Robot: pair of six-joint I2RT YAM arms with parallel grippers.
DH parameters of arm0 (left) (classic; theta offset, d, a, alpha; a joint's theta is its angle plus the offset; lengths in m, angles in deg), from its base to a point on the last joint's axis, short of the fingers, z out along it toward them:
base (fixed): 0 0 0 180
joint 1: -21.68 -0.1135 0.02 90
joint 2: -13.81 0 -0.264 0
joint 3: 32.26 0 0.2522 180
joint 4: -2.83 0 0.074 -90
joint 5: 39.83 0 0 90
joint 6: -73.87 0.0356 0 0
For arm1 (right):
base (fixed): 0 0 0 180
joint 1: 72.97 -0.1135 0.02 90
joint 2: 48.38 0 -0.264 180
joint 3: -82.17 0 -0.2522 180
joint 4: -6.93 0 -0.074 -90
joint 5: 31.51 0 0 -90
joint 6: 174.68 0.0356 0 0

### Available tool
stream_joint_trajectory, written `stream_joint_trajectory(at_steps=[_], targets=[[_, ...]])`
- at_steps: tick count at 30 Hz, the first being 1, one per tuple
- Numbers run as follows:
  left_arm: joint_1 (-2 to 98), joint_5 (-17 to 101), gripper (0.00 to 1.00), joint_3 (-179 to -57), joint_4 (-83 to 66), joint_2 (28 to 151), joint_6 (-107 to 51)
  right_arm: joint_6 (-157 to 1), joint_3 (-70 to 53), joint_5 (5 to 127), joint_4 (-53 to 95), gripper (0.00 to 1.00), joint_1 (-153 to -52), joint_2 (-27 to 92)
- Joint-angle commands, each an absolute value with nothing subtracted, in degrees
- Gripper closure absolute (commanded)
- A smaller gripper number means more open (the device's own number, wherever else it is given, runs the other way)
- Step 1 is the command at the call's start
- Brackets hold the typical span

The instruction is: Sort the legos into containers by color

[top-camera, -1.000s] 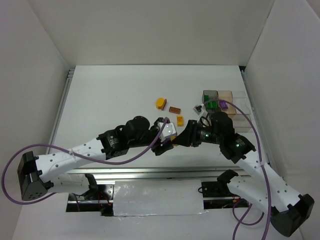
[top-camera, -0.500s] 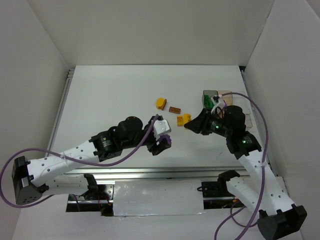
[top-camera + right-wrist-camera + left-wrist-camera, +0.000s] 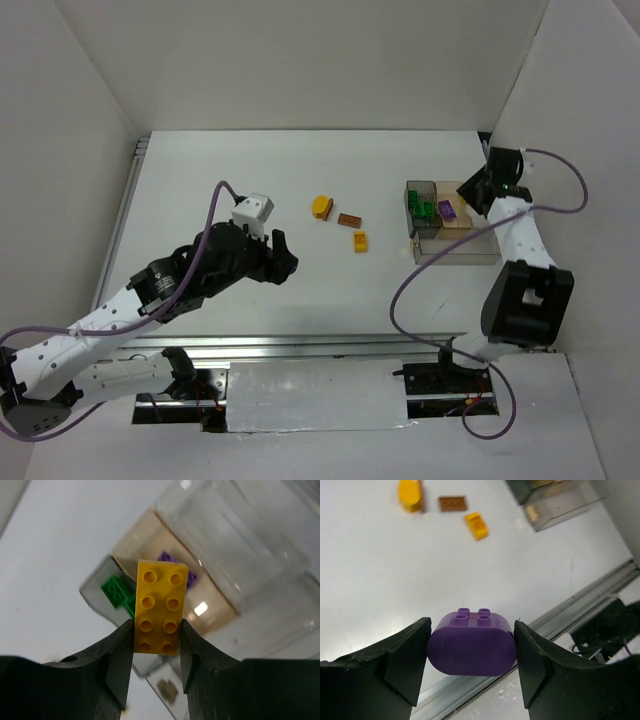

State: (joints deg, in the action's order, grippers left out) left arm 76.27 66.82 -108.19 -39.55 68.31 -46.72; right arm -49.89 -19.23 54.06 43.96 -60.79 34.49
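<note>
Over on the left, the left gripper (image 3: 279, 259) hangs above the white table (image 3: 220, 170) with its two black fingers pressed against the curved ends of a purple rounded brick (image 3: 472, 649), studs pointing away from the wrist camera. Gripping it by the ends leaves the flat sides clear of the pads. It is held well apart from the tray, so this brick has a long carry to make. Moving to the middle, three pieces lie loose and unsorted: a yellow-orange rounded brick (image 3: 321, 206), a brown flat brick (image 3: 349, 220) just beside it, and a small yellow brick (image 3: 360, 241) a little nearer the arms. They are spaced far enough apart that each could probably be picked without bumping the others. Further right sits the compartment tray (image 3: 458, 259), and the sorting shows: green bricks (image 3: 423, 210) in the smoky grey cell, a purple brick (image 3: 446, 210) in the tan cell next to it. Above the tray's far side, the right gripper (image 3: 482, 190) is clamped on the long edges of a yellow eight-stud brick (image 3: 159, 607), held lengthwise and off the plastic. With green and purple already claimed, one of the clear cells looks like its target.
</note>
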Motion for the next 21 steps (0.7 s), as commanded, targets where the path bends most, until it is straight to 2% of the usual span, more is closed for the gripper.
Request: stream_joint_trajectory(at_steps=[1,4,10,21], targets=[[71.79,65.05,1.0,-106.32,-46.79,68.39,-51.82,-55.28,-5.44,48.48,46.78,1.0,-60.67,42.56],[71.08,64.67,1.0,-105.61,-48.8,67.96,-49.71,-62.24,1.61,42.08,47.59,1.0,-60.49,48.12],[70.72,64.24,1.0,-102.63,-48.46,64.27,-47.95,-65.17,1.79,35.82,45.2,1.0,-58.83,53.12],[70.72,63.89,1.0,-100.34,-48.55,59.52,-47.16,-67.27,-3.56,35.8,41.18,1.0,-56.63,53.49]])
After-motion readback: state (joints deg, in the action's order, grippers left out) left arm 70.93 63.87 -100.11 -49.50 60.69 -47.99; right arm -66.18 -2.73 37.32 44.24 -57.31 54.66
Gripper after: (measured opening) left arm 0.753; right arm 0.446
